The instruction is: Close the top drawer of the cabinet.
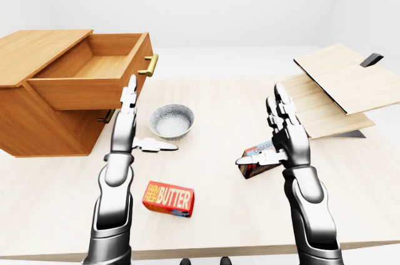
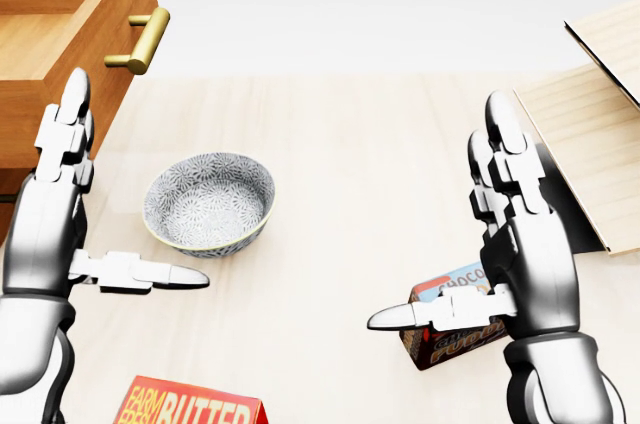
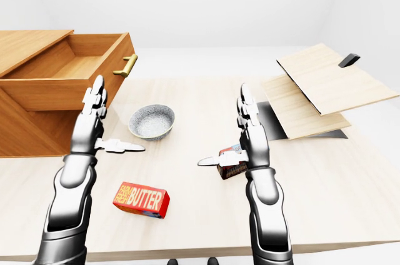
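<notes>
A wooden cabinet [image 1: 34, 59] stands at the left of the table. Its top drawer [image 1: 94, 71] is pulled out and looks empty, with a brass handle [image 1: 150, 65] on its face. A lower drawer's brass handle [image 1: 107, 115] shows below it. My left hand [image 1: 134, 124] is open, fingers pointing up, thumb out to the right, just below the drawer's face corner and apart from it. My right hand [image 1: 275, 130] is open and empty at the right middle of the table, held above a chocolate box [image 1: 255, 160].
A grey patterned bowl [image 1: 171, 120] sits between my hands. A red butter box [image 1: 168, 199] lies low in the view by my left forearm. Light wooden boards [image 1: 340, 87] are stacked at the right on a dark stand [image 1: 372, 60]. The table's near edge [image 1: 219, 249] runs along the bottom.
</notes>
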Available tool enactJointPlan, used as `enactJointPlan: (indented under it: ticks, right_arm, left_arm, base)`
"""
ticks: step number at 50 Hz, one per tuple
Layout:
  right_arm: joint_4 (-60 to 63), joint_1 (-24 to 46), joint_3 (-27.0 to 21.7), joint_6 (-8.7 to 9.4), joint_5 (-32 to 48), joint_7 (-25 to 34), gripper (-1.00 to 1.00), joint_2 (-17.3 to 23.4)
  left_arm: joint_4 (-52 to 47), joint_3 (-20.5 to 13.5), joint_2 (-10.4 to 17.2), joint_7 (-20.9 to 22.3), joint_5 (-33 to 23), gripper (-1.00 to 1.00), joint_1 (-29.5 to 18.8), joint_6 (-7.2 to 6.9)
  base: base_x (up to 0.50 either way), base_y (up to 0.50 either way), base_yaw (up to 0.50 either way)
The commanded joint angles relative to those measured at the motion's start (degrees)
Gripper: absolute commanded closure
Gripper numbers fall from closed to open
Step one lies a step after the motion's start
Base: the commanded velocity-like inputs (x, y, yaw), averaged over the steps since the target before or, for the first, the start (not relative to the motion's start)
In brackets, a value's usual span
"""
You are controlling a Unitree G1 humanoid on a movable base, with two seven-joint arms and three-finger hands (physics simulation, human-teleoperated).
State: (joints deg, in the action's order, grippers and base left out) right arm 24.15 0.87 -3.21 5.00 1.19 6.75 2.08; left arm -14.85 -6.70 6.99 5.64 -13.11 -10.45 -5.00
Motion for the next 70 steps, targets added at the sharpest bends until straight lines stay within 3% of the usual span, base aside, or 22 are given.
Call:
enactJointPlan:
  ticks: [1, 21, 42, 59, 70]
  right_arm:
    - [-0.1, -0.1, 0.2, 0.00, 0.2, -0.1, -1.00, -0.1]
    - [-0.5, -0.7, -0.3, 0.00, 0.2, 0.4, -1.00, 0.0]
    - [-1.5, 0.0, -0.1, 0.00, 0.4, 0.1, -1.00, 0.0]
    - [-1.2, -0.7, -0.1, 0.00, 0.6, 0.3, -1.00, 0.0]
    - [-1.3, -0.8, -0.1, 0.00, 0.7, 0.4, -1.00, 0.0]
  left_arm:
    - [8.9, -2.0, 2.4, -3.2, -4.6, -1.00, -4.1, 0.00]
    - [18.1, -4.6, 6.3, -9.9, -4.7, -1.00, -9.8, 0.00]
    - [19.7, -7.9, 9.7, -18.7, -4.3, -1.00, -10.7, 0.00]
    - [33.9, -10.8, 17.2, -23.4, -1.0, -1.00, -16.5, 0.00]
    - [38.6, -11.4, 20.2, -25.5, 0.3, -1.00, -18.9, 0.00]
  base:
    - [0.00, 0.00, 0.00]
    - [0.00, 0.00, 0.00]
    - [0.00, 0.00, 0.00]
    - [0.00, 0.00, 0.00]
    - [0.00, 0.00, 0.00]
